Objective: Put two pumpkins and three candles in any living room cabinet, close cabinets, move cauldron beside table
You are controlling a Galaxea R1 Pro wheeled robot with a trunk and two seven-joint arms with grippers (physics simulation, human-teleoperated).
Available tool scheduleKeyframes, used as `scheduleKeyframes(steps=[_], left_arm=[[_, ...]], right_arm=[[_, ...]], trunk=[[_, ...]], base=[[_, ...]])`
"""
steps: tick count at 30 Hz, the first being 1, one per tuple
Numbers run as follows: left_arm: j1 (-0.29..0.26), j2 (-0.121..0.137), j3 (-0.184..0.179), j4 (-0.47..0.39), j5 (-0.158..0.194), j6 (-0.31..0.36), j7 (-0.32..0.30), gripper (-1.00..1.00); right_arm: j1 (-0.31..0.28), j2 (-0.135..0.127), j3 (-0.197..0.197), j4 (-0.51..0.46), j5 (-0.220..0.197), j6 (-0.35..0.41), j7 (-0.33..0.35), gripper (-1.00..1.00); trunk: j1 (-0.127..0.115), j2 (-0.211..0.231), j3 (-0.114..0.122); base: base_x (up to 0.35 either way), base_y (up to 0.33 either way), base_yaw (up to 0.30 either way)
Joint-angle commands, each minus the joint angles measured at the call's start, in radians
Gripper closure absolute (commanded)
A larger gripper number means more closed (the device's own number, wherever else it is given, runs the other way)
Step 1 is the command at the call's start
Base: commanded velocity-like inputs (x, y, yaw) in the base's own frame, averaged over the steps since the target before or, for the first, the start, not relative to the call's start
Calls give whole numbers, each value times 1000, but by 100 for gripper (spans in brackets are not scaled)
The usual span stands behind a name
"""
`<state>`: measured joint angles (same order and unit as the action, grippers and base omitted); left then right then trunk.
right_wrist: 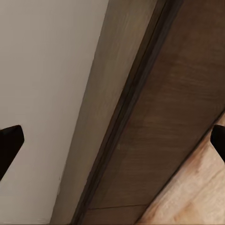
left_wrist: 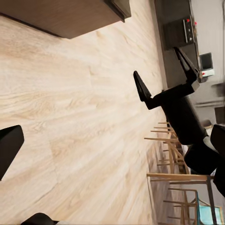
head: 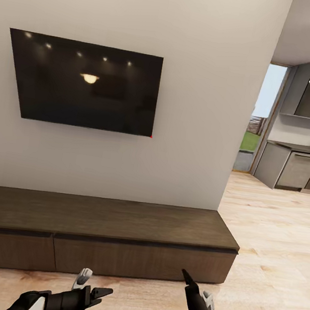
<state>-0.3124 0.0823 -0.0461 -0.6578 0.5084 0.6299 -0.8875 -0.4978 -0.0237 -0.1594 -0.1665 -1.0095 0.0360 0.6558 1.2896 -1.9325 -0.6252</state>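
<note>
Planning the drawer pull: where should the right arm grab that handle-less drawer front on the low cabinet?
Judging by the head view, the drawer front has no handle; the dark recessed gap under the cabinet top is the only hold. Bring the right gripper in from the front, hooking a finger over the front's upper edge.

The cabinet (head: 97,226) at the lower part of the head view is dark brown wood with a matt, faintly grained top and smooth handle-less fronts, standing on a pale wooden plank floor (head: 272,235) with a light sheen. Above it, the wall (head: 212,84) is a flat, matt off-white, and the television (head: 86,85) at upper left has a glossy black screen mirroring ceiling lights. At lower frame the left gripper (head: 95,286) and right gripper (head: 196,285) look like smooth black plastic with white parts.
</note>
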Motion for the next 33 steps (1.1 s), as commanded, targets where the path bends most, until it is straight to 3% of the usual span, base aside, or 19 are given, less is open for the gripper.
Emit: scheduleKeyframes(steps=[1, 5, 13, 24, 27, 30, 33], left_arm=[[-1, 1, -4, 0, 9, 7, -3, -100], [-1, 2, -4, 0, 10, 7, -9, -100], [1, 4, -3, 0, 9, 7, -11, -100], [1, 5, -3, 1, 9, 7, -12, -100], [1, 5, -3, 1, 9, 7, -13, -100], [1, 5, -4, 1, 9, 6, -27, -100], [2, 5, -4, 5, 5, 5, -70, -100]], right_arm=[[-1, 0, -7, 1, 1, 4, 24, -100], [-1, -5, -8, 2, 0, 11, 76, -100], [-1, -21, -10, 4, -3, 38, 91, -100], [-1, -24, -10, 4, -5, 40, 104, -100], [-1, -31, -9, 4, -30, 50, 166, -100], [-1, -47, -8, 3, -49, 109, 243, -100], [0, -65, -9, 22, -53, 141, 263, -100]], trunk=[[0, 0, -1], [0, 0, -1], [0, 0, -1], [42, -77, -36], [54, -98, -45], [65, -119, -54], [77, -140, -64]], base=[[0, 0, 0], [0, 0, 0], [0, 0, 0], [0, 0, 0], [0, 0, 0], [0, 0, 0], [0, 0, 0]])
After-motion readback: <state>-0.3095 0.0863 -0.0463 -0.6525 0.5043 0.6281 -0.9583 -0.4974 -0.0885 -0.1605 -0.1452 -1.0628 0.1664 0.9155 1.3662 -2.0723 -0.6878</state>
